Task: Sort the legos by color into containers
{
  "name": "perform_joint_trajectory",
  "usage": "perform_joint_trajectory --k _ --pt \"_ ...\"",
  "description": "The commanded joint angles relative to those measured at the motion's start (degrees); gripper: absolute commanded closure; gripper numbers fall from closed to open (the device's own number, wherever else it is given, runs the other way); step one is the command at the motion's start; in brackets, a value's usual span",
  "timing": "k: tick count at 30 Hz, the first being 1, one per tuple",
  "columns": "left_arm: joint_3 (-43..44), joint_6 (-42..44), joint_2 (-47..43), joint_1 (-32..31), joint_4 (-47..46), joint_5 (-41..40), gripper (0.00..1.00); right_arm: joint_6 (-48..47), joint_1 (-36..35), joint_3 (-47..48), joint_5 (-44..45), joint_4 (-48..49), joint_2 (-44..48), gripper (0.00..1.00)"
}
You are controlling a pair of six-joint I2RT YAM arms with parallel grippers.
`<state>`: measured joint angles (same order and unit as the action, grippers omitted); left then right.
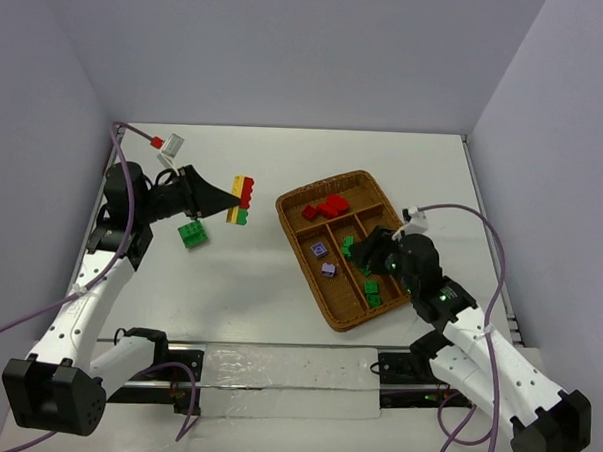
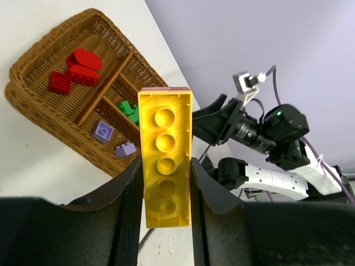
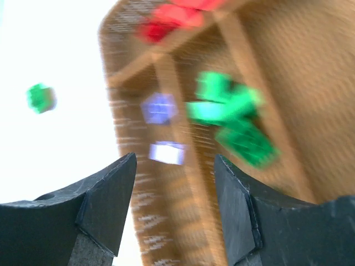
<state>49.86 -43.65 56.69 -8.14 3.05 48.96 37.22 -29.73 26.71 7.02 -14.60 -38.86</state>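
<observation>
Your left tool (image 2: 165, 180) is squeezed tight on a stack of legos (image 1: 243, 199). The stack has yellow, red and green bricks stuck together. In the left wrist view you see the yellow brick pinched between the two fingers. The stack is held up above the tabletop (image 1: 249, 289), to the left of the tray (image 1: 339, 324).

One green lego (image 1: 192, 233) lies alone on the tabletop, just under your left tool and well apart from the tray.

In the tray, the red legos (image 1: 327, 205) sit in the crosswise part at the far end. Two purple legos (image 1: 323, 258) lie in the left long slot. The green legos (image 1: 371, 289) lie in the middle long slot, right beside the purple ones with a wall between them.

Your right tool (image 3: 175, 159) is partly open and holds nothing. It is over the right side of the tray, pointing down at the green and purple legos. Its wrist view is blurry.
</observation>
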Motion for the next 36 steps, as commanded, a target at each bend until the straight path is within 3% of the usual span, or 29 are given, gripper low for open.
perform_joint_trajectory --k 1,8,11,18,36 --pt "-1.2 -1.9 0.7 0.1 -6.5 4.1 1.00 -5.1 -1.8 7.5 -18.5 19.8 -6.9 0.34" --pt "-3.4 -4.0 0.2 0.0 -11.3 9.5 1.00 -2.3 -1.9 19.1 -47.0 41.1 -24.6 0.25" --pt "-4.1 -5.1 -0.4 -0.2 -12.8 10.0 1.00 1.1 -1.9 22.7 -52.0 46.7 -29.9 0.24" --pt "-4.8 -5.7 -1.0 -0.7 -13.6 9.8 1.00 9.2 -2.6 28.8 -57.4 57.8 -39.7 0.23" --pt "-3.3 -5.3 -1.3 -0.7 -11.6 8.9 1.00 13.6 -6.9 37.1 -59.1 61.1 -51.6 0.25"
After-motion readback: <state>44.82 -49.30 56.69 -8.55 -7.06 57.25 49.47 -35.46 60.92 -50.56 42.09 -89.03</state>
